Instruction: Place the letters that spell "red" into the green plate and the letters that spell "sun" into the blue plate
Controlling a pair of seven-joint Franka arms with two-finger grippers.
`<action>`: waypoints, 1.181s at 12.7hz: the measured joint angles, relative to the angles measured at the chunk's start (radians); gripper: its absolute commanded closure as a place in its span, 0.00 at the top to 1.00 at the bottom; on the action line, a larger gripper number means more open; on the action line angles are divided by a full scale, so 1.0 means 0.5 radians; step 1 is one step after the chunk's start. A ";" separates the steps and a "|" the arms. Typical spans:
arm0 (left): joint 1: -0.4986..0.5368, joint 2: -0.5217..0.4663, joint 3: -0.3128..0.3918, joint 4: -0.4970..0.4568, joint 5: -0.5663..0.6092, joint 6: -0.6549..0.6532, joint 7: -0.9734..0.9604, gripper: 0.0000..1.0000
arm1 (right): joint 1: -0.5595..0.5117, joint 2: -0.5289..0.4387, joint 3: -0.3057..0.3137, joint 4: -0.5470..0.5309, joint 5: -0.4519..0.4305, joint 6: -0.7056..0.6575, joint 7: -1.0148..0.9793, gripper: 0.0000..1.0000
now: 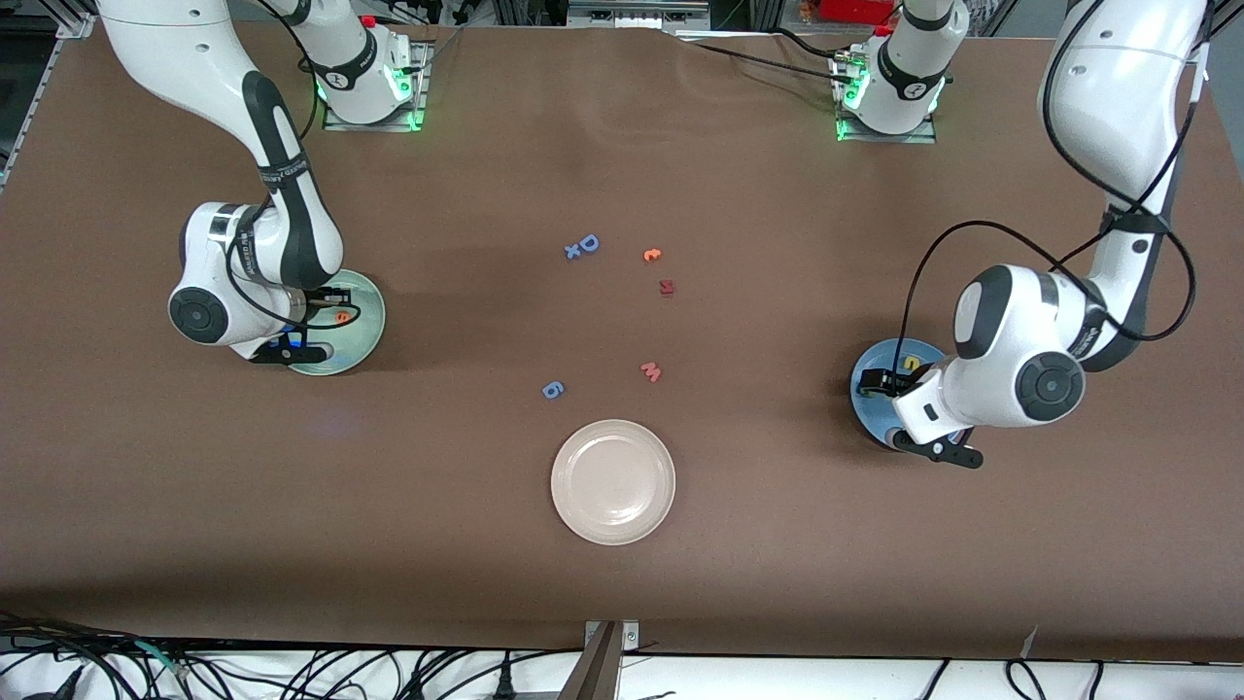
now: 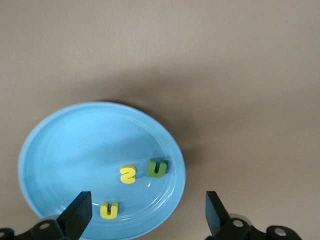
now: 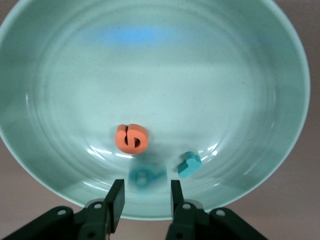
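Blue plate (image 2: 45, 150): three letters; green plate (image 3: 60, 65): three letters.

Three plates (image 1: 612, 481); three letters in blue plate (image 2: 60, 150), three in green plate (image 3: 160, 60); six loose letters (image 1: 651, 370).

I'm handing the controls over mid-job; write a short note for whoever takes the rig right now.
Left gripper: open, over the blue plate, holding nothing.
Right gripper: fingers slightly apart over the green plate, nothing gripped as far as the view shows.
Blue plate holds the yellow s, the dark green letter and the yellow arch letter.
Green plate holds the orange e and the teal r; a blurred teal letter shows just under the fingers, apparently just released.
Done: both words appear placed.
Left: lift both arms clear and confirm the blurred letter lies in the plate.
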 measured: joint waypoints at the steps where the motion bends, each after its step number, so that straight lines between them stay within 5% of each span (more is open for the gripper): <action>1: -0.004 -0.065 -0.004 0.008 0.000 -0.020 0.002 1.00 | 0.000 -0.001 0.000 0.002 0.001 0.000 0.000 0.99; 4: -0.032 -0.263 -0.014 0.081 0.000 -0.271 0.004 1.00 | 0.000 -0.030 -0.001 0.086 0.005 -0.118 0.000 0.99; 8: -0.040 -0.491 -0.038 0.325 0.000 -0.757 0.004 1.00 | 0.000 -0.104 -0.077 0.518 0.005 -0.585 0.002 0.99; 15: -0.007 -0.766 0.113 0.403 0.000 -1.074 0.008 1.00 | -0.002 -0.281 -0.244 1.119 0.005 -0.954 -0.003 1.00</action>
